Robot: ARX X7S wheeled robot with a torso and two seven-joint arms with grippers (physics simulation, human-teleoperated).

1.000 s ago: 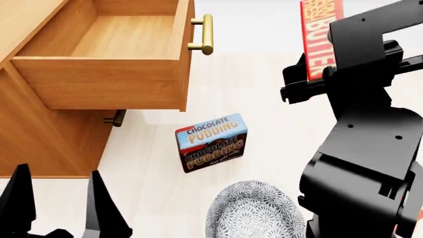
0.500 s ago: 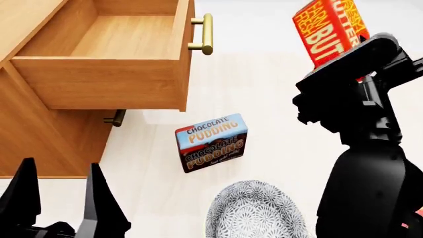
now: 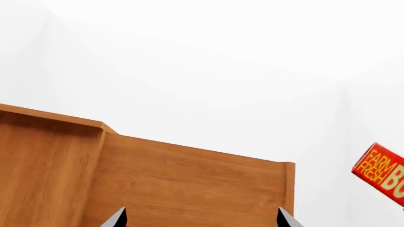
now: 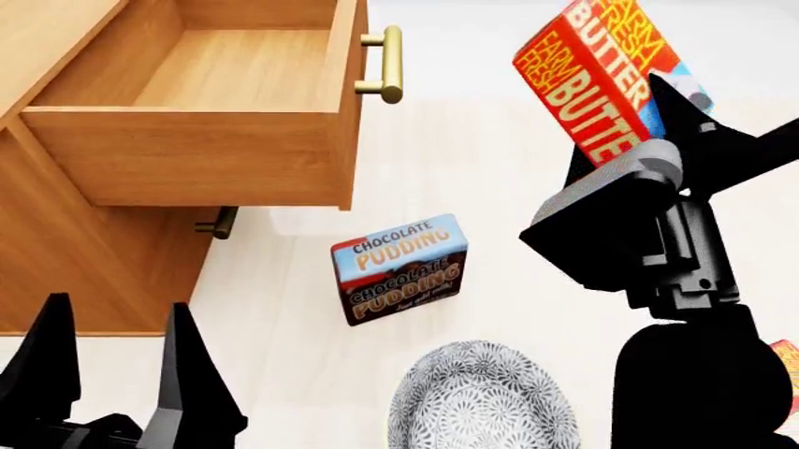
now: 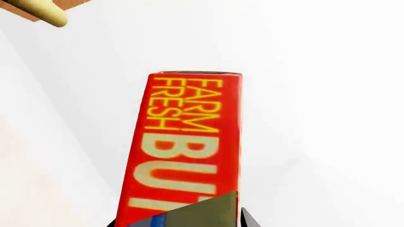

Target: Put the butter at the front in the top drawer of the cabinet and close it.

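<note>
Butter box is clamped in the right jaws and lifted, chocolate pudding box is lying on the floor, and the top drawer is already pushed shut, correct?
Not quite. The top drawer is pulled open and empty, as the head view shows. The rest holds: the right gripper has the butter box lifted, and the chocolate pudding box lies on the floor.

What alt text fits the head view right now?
The right gripper holds a red butter box tilted in the air, right of the open, empty top drawer. Below lie a chocolate pudding box and a patterned bowl; the left gripper is open.
</note>
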